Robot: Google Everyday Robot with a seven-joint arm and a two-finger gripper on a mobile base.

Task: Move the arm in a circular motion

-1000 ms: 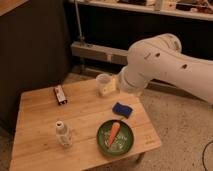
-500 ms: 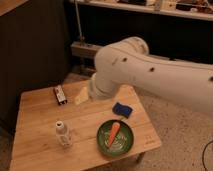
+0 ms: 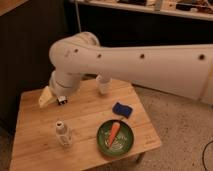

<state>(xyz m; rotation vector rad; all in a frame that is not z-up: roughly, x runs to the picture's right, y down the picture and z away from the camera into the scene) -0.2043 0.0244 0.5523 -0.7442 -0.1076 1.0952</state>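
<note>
Camera view from above. The arm (image 3: 130, 62) is entering from the right border, where its thick white segment is being cut off, and is reaching leftward across the back of the wooden counter (image 3: 35, 135); its rounded elbow is hanging over the rear left part of the top. The cream gripper (image 3: 47, 97) is pointing down and to the left near the counter's left rear edge, just beside a small dark object (image 3: 63, 100) whose make is too small to read; whether the gripper is open or closed cannot be told, as it is showing only as one pointed wedge. A white cup (image 3: 103, 85) is standing at the back, its upper part being hidden by the arm. A blue sponge (image 3: 121, 109) is lying near the right edge, and a green plate (image 3: 99, 139) carrying a carrot (image 3: 114, 131) is sitting close to the front right corner. A small white bottle (image 3: 62, 134) is standing upright toward the front left, well apart from the plate. Bare wood is lying open between the bottle and the gripper and along the left side. Speckled floor (image 3: 175, 125) is showing beyond the right edge, and a dark cable (image 3: 206, 155) is being clipped by the lower right border.
</note>
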